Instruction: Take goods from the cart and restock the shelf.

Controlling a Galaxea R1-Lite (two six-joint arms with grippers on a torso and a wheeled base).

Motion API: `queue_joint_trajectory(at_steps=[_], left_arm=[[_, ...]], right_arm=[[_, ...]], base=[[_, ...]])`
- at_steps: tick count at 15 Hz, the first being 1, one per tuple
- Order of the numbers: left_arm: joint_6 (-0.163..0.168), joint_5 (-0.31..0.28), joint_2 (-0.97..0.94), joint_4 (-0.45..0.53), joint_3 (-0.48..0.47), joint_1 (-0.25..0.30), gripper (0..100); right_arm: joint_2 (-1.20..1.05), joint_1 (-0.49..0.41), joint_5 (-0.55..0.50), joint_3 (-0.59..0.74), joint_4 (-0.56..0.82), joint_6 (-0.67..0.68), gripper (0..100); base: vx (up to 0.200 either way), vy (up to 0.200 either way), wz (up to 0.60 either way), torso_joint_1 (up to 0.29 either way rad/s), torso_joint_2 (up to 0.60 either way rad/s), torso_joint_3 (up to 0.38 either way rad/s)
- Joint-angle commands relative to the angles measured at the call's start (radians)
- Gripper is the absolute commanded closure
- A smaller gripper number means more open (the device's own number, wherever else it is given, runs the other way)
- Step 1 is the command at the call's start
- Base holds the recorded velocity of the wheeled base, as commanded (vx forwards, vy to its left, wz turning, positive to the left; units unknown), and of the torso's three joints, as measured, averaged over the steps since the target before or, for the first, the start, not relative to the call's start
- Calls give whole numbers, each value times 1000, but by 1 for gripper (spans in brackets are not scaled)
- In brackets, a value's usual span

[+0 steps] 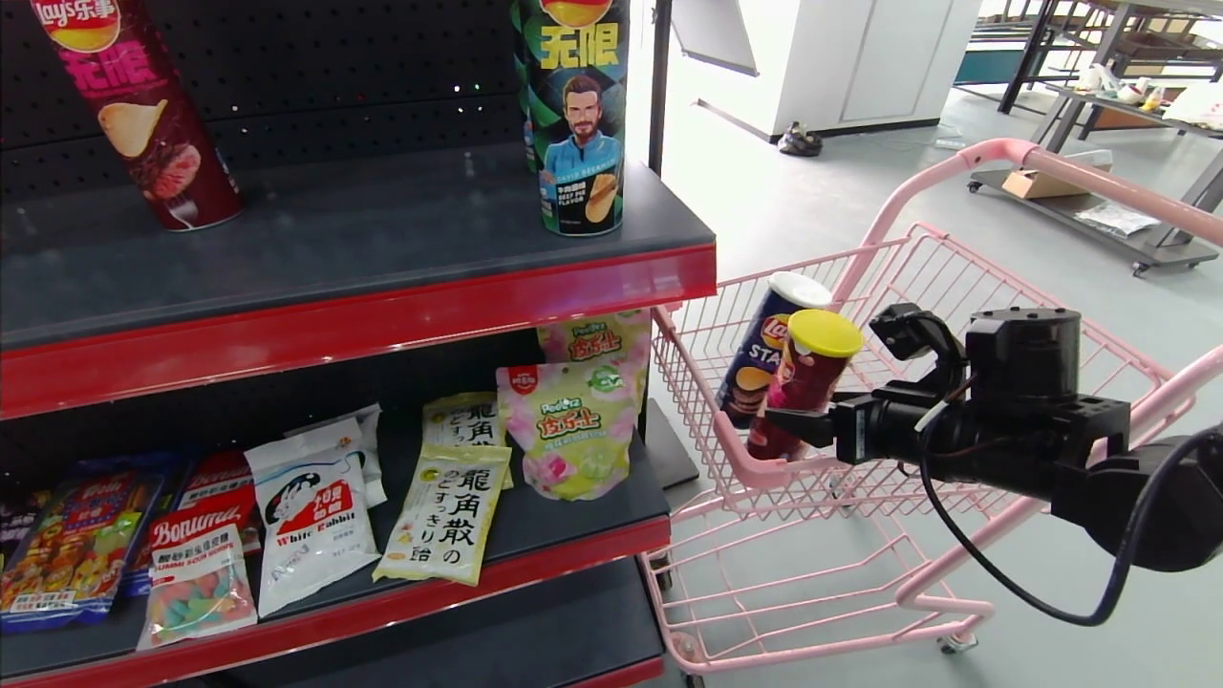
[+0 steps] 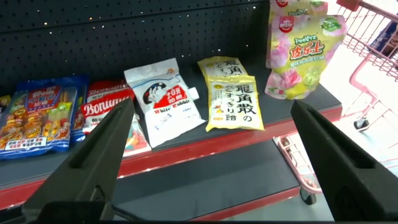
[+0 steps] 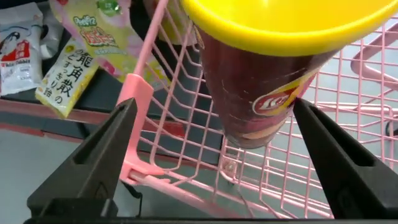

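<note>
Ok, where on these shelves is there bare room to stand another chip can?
The upper shelf has a wide bare stretch between the maroon chip can and the green chip can. The lower shelf is crowded with candy bags; only a narrow front strip by the pink-green pouch is free.
</note>
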Motion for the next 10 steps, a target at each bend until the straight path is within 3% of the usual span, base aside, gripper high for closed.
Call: queue_joint_trajectory(at_steps=[1, 10], left_arm=[[0, 0, 1, 0, 0, 0, 0], [0, 0, 1, 0, 0, 0, 0]], right_arm=[[18, -18, -1, -2, -4, -3, 0], [141, -96, -15, -114, -49, -6, 0]], base=[[0, 0, 0, 0, 0, 0], [0, 0, 0, 0, 0, 0]])
